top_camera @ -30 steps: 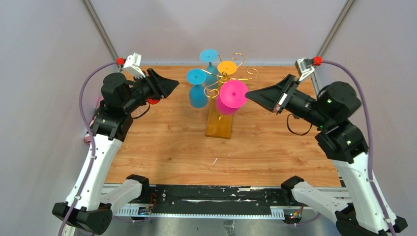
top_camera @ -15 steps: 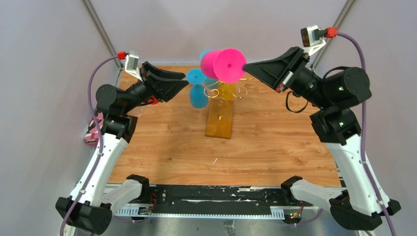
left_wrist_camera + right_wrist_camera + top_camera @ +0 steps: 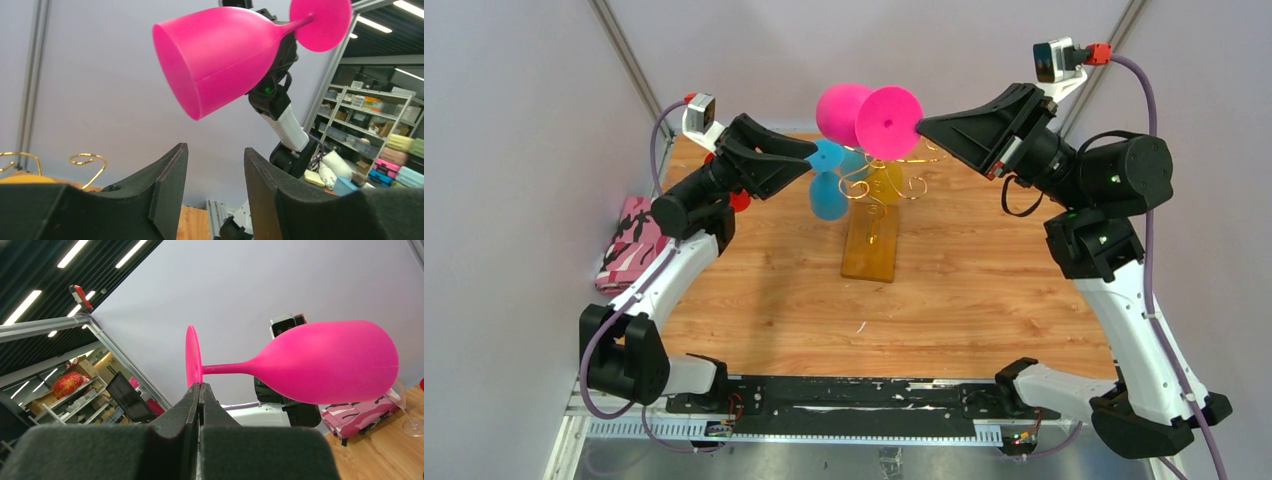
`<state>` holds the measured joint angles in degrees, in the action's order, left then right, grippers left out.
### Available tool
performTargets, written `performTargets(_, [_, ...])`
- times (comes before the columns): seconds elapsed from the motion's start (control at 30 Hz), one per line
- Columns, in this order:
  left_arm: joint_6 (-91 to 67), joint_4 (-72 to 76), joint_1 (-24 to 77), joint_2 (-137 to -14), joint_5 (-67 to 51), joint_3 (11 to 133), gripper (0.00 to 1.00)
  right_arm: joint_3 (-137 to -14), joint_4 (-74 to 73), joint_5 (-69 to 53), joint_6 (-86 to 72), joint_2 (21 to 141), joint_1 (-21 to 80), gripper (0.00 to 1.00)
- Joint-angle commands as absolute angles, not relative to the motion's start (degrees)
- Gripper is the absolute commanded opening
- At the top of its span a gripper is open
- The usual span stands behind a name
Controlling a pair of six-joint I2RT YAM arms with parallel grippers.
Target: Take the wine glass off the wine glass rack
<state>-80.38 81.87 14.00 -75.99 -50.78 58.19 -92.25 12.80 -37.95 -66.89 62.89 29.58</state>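
Observation:
A pink wine glass [image 3: 839, 112] lies sideways in the air, above and behind the wine glass rack [image 3: 872, 250]. My right gripper [image 3: 921, 125] is shut on the rim of its round foot [image 3: 191, 357], and the bowl [image 3: 330, 362] points left. The left gripper [image 3: 809, 152] is open and empty, its tips just below and left of the bowl [image 3: 220, 55]. It touches nothing. The rack's gold wire arms [image 3: 864, 185] rise from an amber base. A curl of that wire [image 3: 90, 159] shows in the left wrist view.
Two blue glasses [image 3: 827, 197] and a yellow glass [image 3: 886, 182] hang upside down on the rack, close under my left gripper. A pink camouflage pouch [image 3: 629, 245] lies at the table's left edge. A clear glass [image 3: 414, 425] stands on the wood near it.
My right arm has lifted the pink glass up and back off the rack. The left arm has risen and reached right, toward the glass's bowl.

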Motion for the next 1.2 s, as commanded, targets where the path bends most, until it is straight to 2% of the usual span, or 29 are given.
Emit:
performTargets(0.0, [-83.3, 89.56, 14.15, -74.62, -51.24, 60.33, 0.51, -90.76, 17.59, -39.59, -68.96, 62.2, 30.12, 0.0])
performTargets(0.33, [-84.2, 89.6, 14.15, -75.27, -51.3, 61.52, 0.51, -86.88, 22.61, -39.83, -73.06, 63.34, 30.15, 0.0])
performTargets(0.73, [-84.11, 89.56, 14.15, -77.13, -51.41, 60.04, 0.51, -91.04, 16.14, -38.58, -67.84, 61.06, 30.11, 0.0])
performTargets(1.17, [-85.6, 89.56, 14.21, -80.2, -49.63, 63.88, 0.51, -83.39, 23.19, -39.53, -73.84, 61.56, 30.66, 0.0])
